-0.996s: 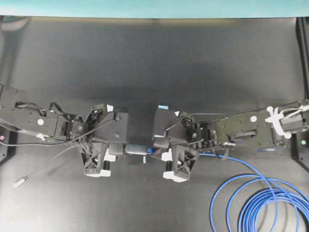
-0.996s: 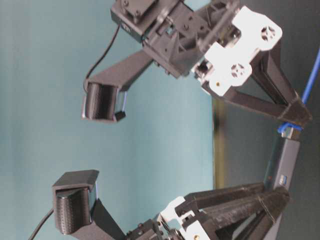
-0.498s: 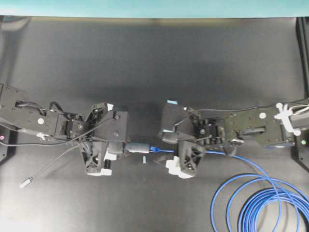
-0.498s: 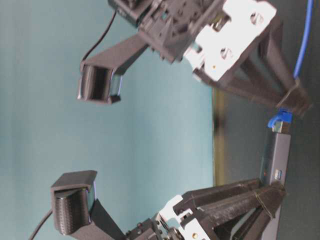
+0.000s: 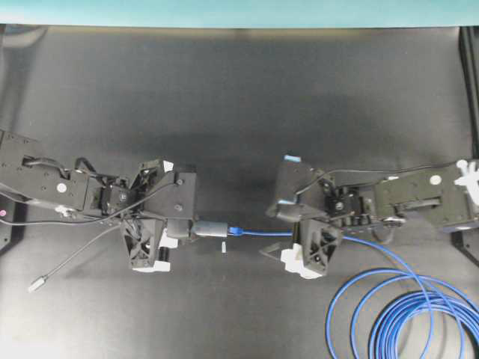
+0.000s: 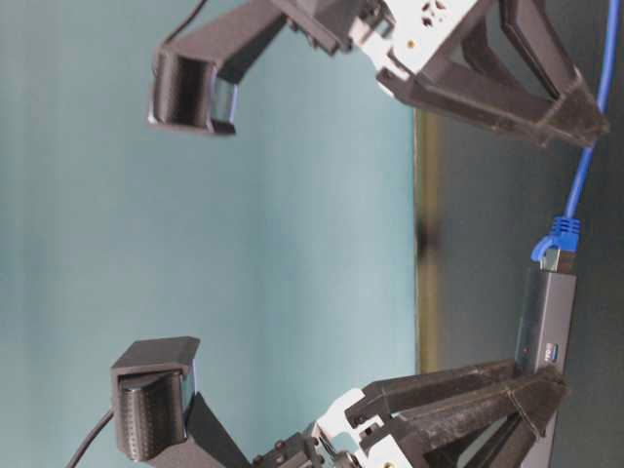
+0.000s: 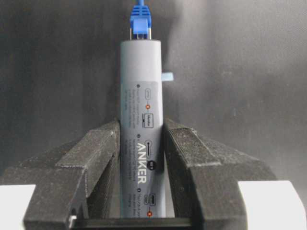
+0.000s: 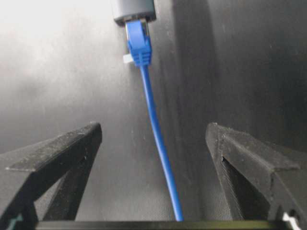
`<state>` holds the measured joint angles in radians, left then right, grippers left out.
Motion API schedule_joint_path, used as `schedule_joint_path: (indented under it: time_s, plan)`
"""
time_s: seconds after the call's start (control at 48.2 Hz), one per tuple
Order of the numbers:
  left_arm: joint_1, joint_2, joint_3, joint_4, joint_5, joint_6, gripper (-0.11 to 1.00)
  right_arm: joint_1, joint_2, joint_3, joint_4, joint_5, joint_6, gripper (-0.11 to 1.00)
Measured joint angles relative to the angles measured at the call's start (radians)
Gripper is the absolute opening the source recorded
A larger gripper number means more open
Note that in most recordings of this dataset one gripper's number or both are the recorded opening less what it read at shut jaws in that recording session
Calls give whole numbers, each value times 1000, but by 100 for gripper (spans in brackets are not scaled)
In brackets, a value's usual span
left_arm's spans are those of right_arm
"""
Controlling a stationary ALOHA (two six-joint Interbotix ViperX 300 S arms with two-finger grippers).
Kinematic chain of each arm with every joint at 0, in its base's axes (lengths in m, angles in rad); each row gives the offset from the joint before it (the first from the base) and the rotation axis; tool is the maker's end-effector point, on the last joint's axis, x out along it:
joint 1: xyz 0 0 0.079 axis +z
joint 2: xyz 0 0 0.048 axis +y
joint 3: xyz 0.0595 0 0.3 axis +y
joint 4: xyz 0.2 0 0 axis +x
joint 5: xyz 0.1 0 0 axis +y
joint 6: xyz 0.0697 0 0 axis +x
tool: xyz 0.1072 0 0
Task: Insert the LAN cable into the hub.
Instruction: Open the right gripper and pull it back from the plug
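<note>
The hub (image 5: 211,229) is a slim grey bar lying level above the table, and my left gripper (image 5: 185,228) is shut on its rear half. In the left wrist view the fingers (image 7: 103,148) press both sides of the hub (image 7: 140,96). The LAN cable's blue plug (image 5: 235,231) sits in the hub's free end, also seen in the left wrist view as the plug (image 7: 140,21). My right gripper (image 5: 271,233) stands open, back from the plug (image 8: 138,45). The LAN cable (image 8: 158,139) runs untouched between its wide-apart fingers, and its coils (image 5: 404,314) lie at the front right.
The hub's thin grey tail cable trails left to a small silver plug (image 5: 37,283) on the black table (image 5: 239,97). A small white tag (image 5: 223,246) lies under the hub. A teal wall runs along the table's far edge.
My right gripper has opened, let go of the plug and drawn back to the right. The plug stays in the hub. The left gripper has held still.
</note>
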<state>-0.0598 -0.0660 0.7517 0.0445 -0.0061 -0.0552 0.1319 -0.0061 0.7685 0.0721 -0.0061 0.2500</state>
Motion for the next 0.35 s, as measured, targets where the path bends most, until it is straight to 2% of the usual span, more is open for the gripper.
schedule_joint_path:
  time_s: [0.353]
  plan:
    - [0, 0, 2, -2, 9, -3, 28, 3, -32, 25, 0, -23, 6, 85]
